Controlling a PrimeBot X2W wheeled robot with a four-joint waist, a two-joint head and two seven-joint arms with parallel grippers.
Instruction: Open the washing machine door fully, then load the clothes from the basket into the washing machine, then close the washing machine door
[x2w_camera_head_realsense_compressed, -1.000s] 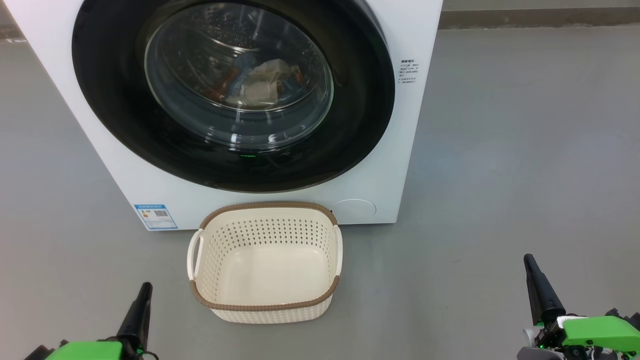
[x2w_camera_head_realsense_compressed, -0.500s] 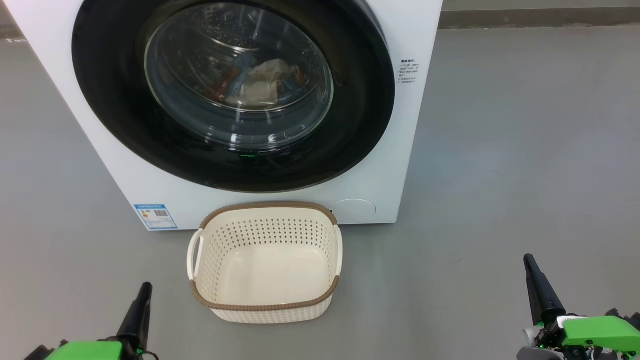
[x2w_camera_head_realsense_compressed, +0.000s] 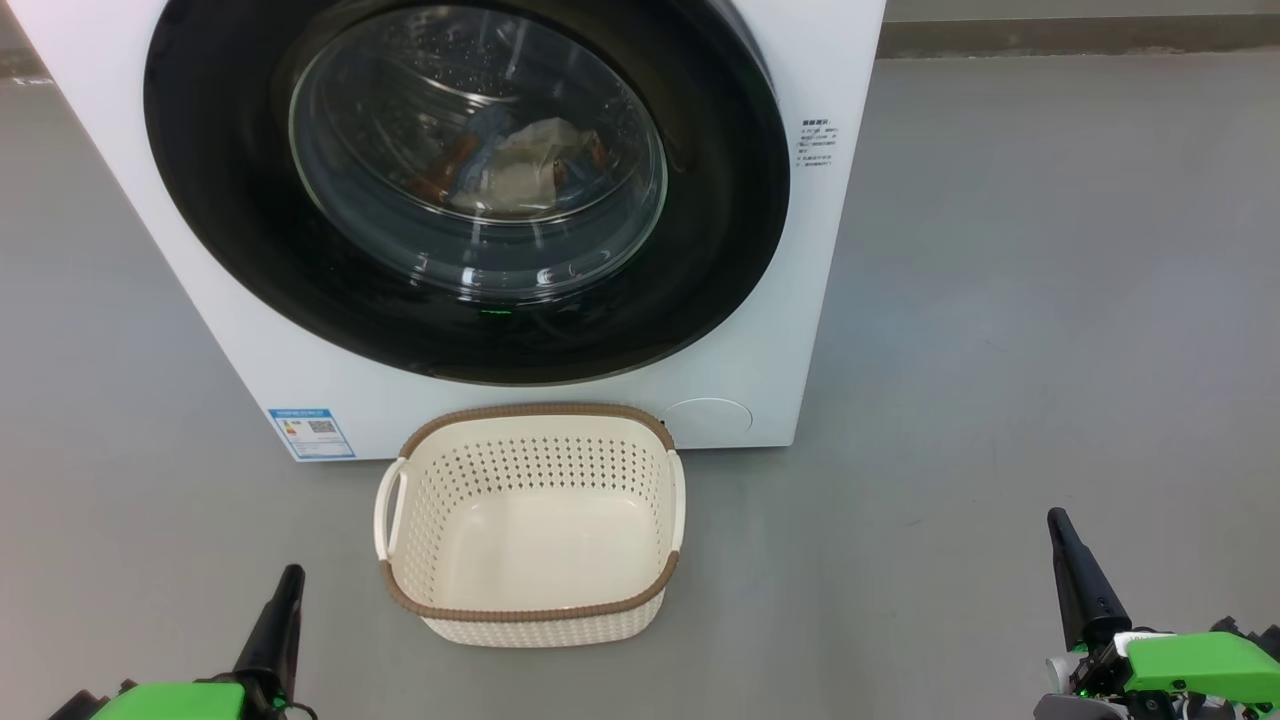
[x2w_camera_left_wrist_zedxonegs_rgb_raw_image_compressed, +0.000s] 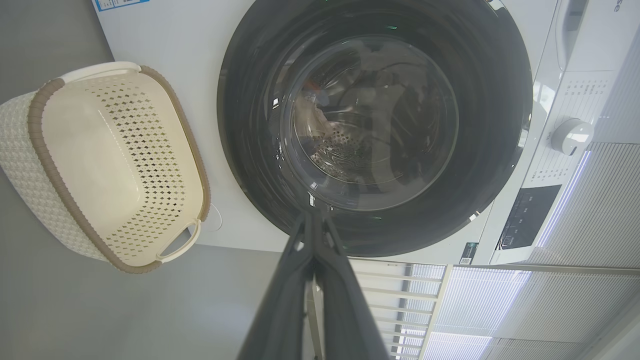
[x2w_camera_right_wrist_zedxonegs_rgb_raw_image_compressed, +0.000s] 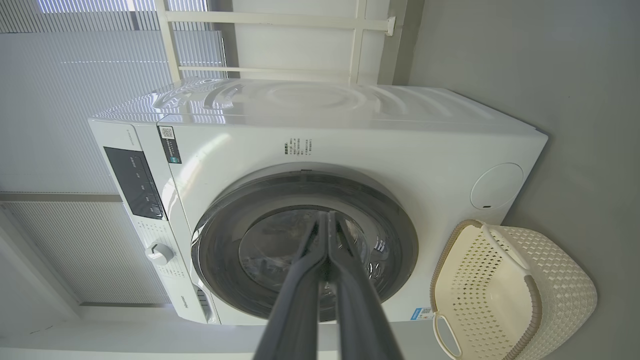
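Door: the washing machine door (x2w_camera_head_realsense_compressed: 470, 250) is sitting flush in the front of the washing machine (x2w_camera_head_realsense_compressed: 790, 330). No gap is showing around its black ring (x2w_camera_head_realsense_compressed: 220, 200), so I am judging it as closed.
Clothes: the clothes (x2w_camera_head_realsense_compressed: 520, 165) are lying inside the drum as a pale, blue and orange heap, showing through the glass window (x2w_camera_head_realsense_compressed: 400, 230).
Basket: the basket (x2w_camera_head_realsense_compressed: 530, 610) is standing empty on the floor (x2w_camera_head_realsense_compressed: 1000, 350), just in front of the machine and below the door. Whether it is touching the machine I cannot tell.
Left claw: the left claw (x2w_camera_head_realsense_compressed: 290, 580) is hovering low to the left of the basket, well apart from the door. Its fingers are pressing together and gripping nothing.
Right claw: the right claw (x2w_camera_head_realsense_compressed: 1058, 525) is hovering low and far to the right of the basket. Its fingers are also pressing together and gripping nothing.
Step in hand: the loading is looking finished, so only the check of the latch is seeming to remain.
Doing it well: I am advising to look along the whole ring for any gap. If one is showing, pushing straight and slowly on the black ring is better than on the bulging glass.
Caution: any reaching arm is needing to pass above the basket, not through it.
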